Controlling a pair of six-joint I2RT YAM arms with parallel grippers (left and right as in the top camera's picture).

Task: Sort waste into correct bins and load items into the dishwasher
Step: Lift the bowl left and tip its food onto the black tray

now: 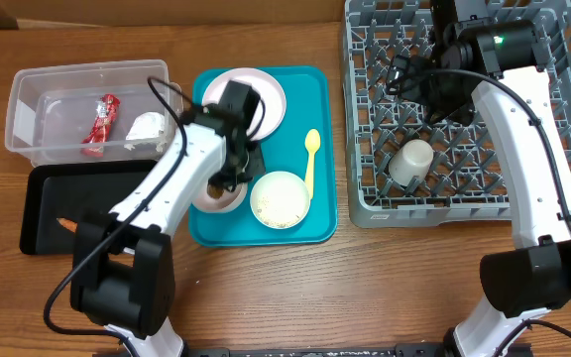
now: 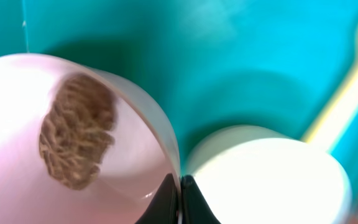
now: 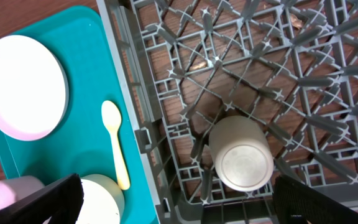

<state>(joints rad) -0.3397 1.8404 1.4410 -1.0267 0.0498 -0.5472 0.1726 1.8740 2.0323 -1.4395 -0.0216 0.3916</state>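
Observation:
My left gripper (image 1: 232, 177) (image 2: 180, 198) is shut on the rim of a pink bowl (image 1: 216, 196) (image 2: 17, 124) that holds the brown lumpy food piece (image 2: 76, 140), at the teal tray's (image 1: 320, 109) left edge. A second bowl (image 1: 281, 199) (image 2: 272, 180) with rice stands beside it. The white plate (image 1: 266, 94) (image 3: 23, 84) and yellow spoon (image 1: 311, 159) (image 3: 114, 143) lie on the teal tray. My right gripper (image 1: 419, 84) (image 3: 179, 208) is open and empty above the grey dish rack (image 1: 365, 119) (image 3: 166, 93), where the white cup (image 1: 411, 162) (image 3: 241, 155) sits upside down.
The clear tub (image 1: 28, 109) at the back left holds the red wrapper (image 1: 100, 124) and the white napkin (image 1: 149, 127). The black tray (image 1: 48, 198) in front of it holds the carrot (image 1: 67, 224). Bare wood table lies along the front.

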